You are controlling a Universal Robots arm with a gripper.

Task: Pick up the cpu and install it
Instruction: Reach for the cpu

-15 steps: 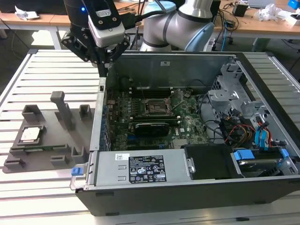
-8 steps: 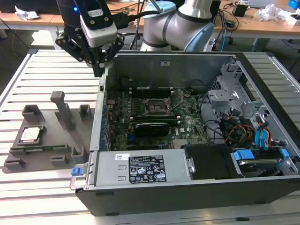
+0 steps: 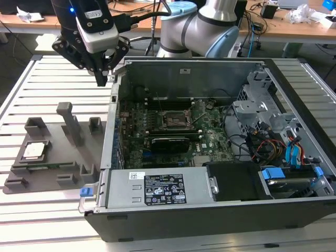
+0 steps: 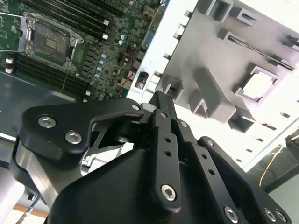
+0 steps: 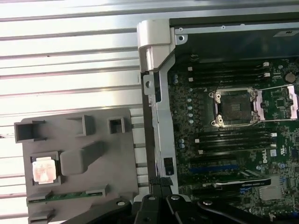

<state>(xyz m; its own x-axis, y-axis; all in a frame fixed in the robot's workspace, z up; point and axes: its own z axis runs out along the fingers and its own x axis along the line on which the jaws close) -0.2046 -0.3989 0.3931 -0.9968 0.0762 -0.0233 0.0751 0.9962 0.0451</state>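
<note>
The cpu (image 3: 34,150) is a small silvery square lying in a recess of the grey holder tray (image 3: 52,176), at the exterior view's left. Both wrist views show the cpu (image 5: 43,169) (image 4: 258,85) lying flat in that recess. My gripper (image 3: 102,80) hangs high over the table, beside the far left corner of the open computer case (image 3: 210,210). Its fingers (image 4: 161,109) are shut together with nothing between them. It is well apart from the cpu. The motherboard's socket (image 3: 176,119) (image 5: 232,107) stands open with its metal frame lifted.
The grey holder tray has raised posts, the tallest a post (image 3: 68,123) near the case wall. Inside the case are a black card (image 3: 169,143), drive cages and cables (image 3: 273,147) at the exterior view's right. The case's left wall (image 3: 110,131) stands between tray and motherboard.
</note>
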